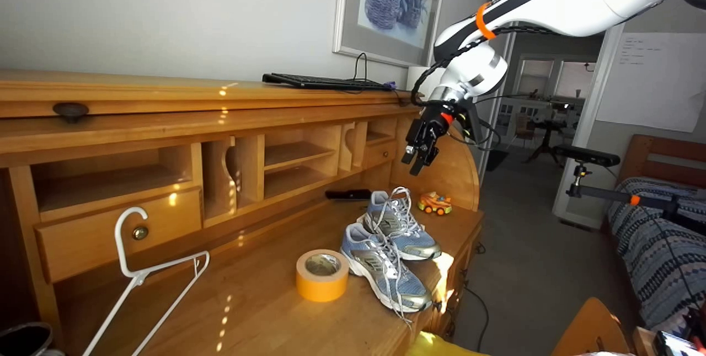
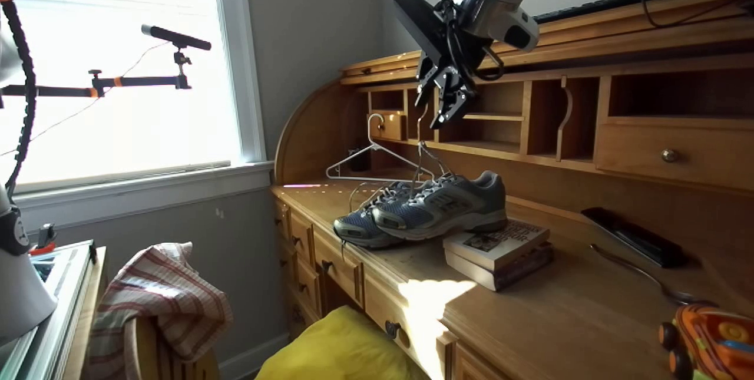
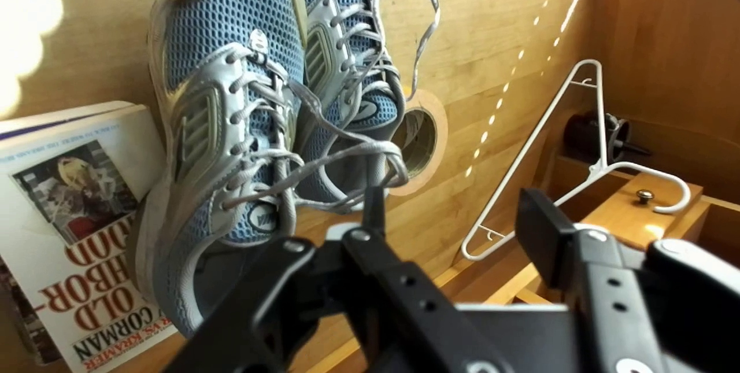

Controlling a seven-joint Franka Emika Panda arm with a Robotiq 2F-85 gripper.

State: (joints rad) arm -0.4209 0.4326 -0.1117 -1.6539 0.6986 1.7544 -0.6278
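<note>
My gripper (image 1: 412, 164) (image 2: 429, 114) (image 3: 451, 205) is open and empty in the air above the desk and the shoes. Two blue-grey running shoes stand side by side on the desk, one (image 1: 389, 276) with its sole on the wood, the other (image 1: 398, 229) (image 2: 453, 206) with its heel on two stacked books (image 2: 500, 250). A loose grey lace loop (image 3: 370, 153) rises from this shoe close to my left fingertip in the wrist view; I cannot tell whether they touch. An orange tape roll (image 1: 321, 290) stands by the shoes. A white hanger (image 1: 138, 276) (image 3: 599, 169) leans at the cubbies.
An orange toy truck (image 1: 434, 203) (image 2: 718, 339), a black long object (image 2: 636, 237) and a fork-like utensil (image 2: 633, 265) lie on the desk (image 1: 265, 312). A keyboard (image 1: 325, 81) lies on top of the hutch. A dark cup (image 3: 589, 136) stands in the corner. A yellow cushion (image 2: 336, 347) is in front.
</note>
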